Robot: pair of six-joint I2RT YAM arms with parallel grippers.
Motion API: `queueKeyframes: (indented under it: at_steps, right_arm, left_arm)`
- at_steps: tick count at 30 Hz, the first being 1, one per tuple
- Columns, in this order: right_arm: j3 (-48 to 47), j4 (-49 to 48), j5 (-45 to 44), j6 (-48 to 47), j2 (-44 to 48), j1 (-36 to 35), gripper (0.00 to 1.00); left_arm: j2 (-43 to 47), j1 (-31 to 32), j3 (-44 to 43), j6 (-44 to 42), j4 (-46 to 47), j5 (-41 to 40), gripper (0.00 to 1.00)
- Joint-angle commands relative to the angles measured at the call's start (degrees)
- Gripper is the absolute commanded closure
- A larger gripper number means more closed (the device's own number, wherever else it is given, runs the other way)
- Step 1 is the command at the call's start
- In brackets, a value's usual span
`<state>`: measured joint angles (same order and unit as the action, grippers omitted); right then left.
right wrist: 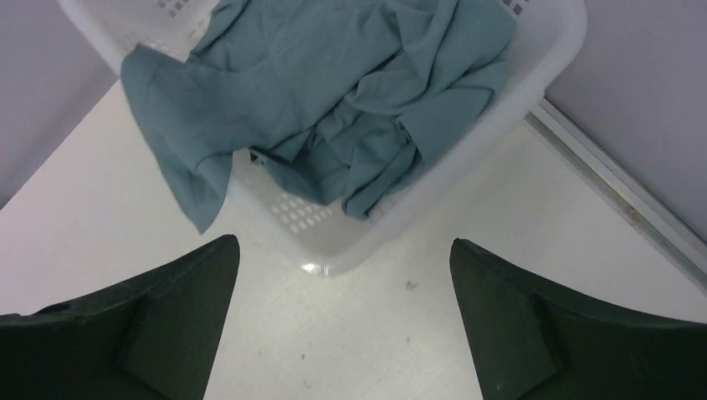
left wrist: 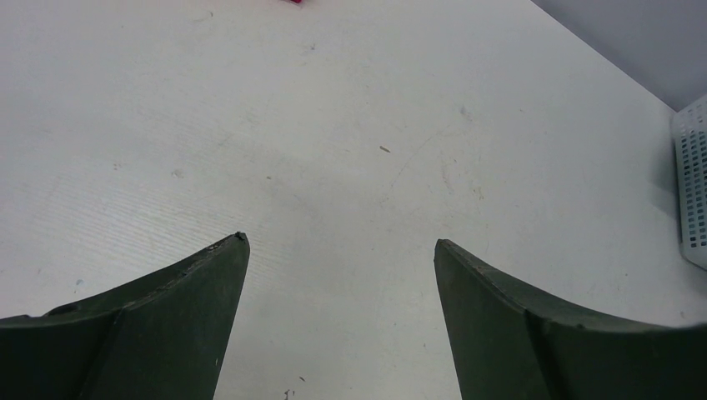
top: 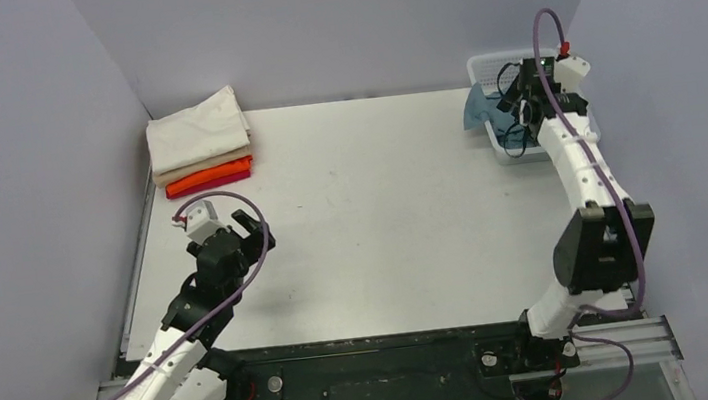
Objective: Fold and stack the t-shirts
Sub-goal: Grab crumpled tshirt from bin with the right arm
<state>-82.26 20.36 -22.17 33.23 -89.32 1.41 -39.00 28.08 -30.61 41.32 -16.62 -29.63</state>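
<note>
1. The light is soft and even, coming from above. The table point(top: 382, 217) reads bright white and a little washed out.
2. Ahead of my left gripper point(left wrist: 340, 239) the table surface is sharp, with small scuffs plain to see. My own fingers point(left wrist: 167, 325) are dark and almost without detail.
3. Just ahead of my right gripper point(right wrist: 343, 240) a small glint sits on the rim of the basket point(right wrist: 358, 246).
4. The shirt point(right wrist: 333, 92) beyond it is in focus, its folds gently shaded.
5. Only a faint, soft-edged shadow hugs the basket's base.
</note>
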Motion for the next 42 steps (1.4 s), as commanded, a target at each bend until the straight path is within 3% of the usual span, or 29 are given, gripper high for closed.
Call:
queueKeyframes:
  at_steps: [1,8,12,22,24,30,31,33,38,42]
  right_arm:
    - [-16.43,10.45,7.47,-1.09,-15.48,5.74,0.09]
    - [-40.16,15.36,8.11,-3.82,-36.86,9.23,0.11]
    - [-46.85,15.48,9.51,-4.61,-46.32,10.13,0.12]
    - [-44.53,15.67,18.07,1.70,-55.17,11.25,0.21]
    - [-44.48,15.76,19.62,1.19,-55.45,11.25,0.26]
    - [-43.79,13.55,27.23,-1.14,-53.75,11.33,0.63]
    - [-43.93,12.57,29.90,-1.85,-53.41,11.33,0.89]
    - [-45.50,12.19,32.69,-2.86,-52.46,11.41,1.00]
    - [-44.39,8.77,29.90,-3.39,-42.37,11.30,1.00]
    - [-36.90,1.28,27.90,-1.79,-29.97,11.14,1.00]
  left_arm:
    - [-2.34,-0.28,-1.27,-1.09,5.36,-0.78,0.08]
    - [-5.36,-0.95,-1.87,-2.25,7.02,-1.11,0.08]
    - [-7.27,-1.24,-2.09,-2.58,7.75,-1.18,0.08]
    - [-8.64,-1.70,-2.65,-2.47,7.87,-1.74,0.08]
    - [-8.45,-1.78,-2.68,-2.43,7.66,-1.83,0.08]
    - [-7.30,-1.88,-2.29,-2.21,7.55,-1.80,0.08]
    - [-7.17,-1.93,-2.27,-2.23,7.47,-1.81,0.08]
    - [-6.97,-1.97,-2.25,-2.62,7.33,-1.83,0.08]
    - [-7.30,-2.14,-2.69,-2.72,5.99,-1.59,0.08]
    - [-6.35,-2.23,-2.70,-2.27,5.82,-0.52,0.08]
